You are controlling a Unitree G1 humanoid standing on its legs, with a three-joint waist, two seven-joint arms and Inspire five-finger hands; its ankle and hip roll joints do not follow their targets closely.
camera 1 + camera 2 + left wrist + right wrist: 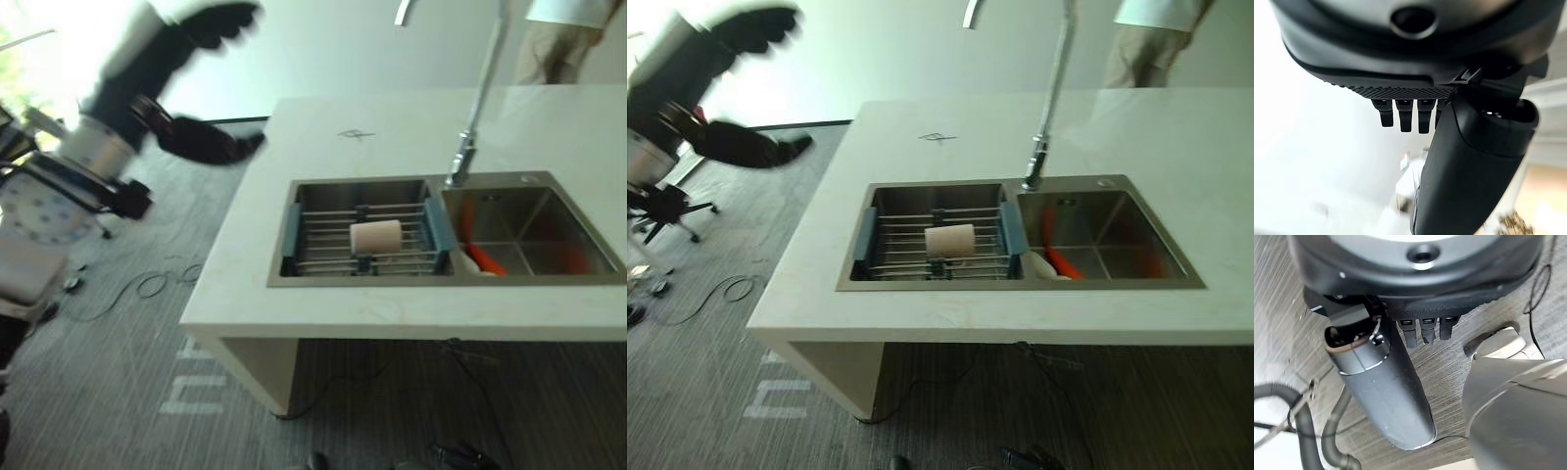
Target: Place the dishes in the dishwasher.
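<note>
White surface carries a double steel sink; a beige cup lies on its side on the rack in the left basin, well apart from the raised left hand, whose fingers are relaxed and hold nothing. Right hand hangs open over grey floor, empty.

The faucet rises behind the divider of the sink. A wire rack spans the left basin, holding a cup. The countertop around is bare.
</note>
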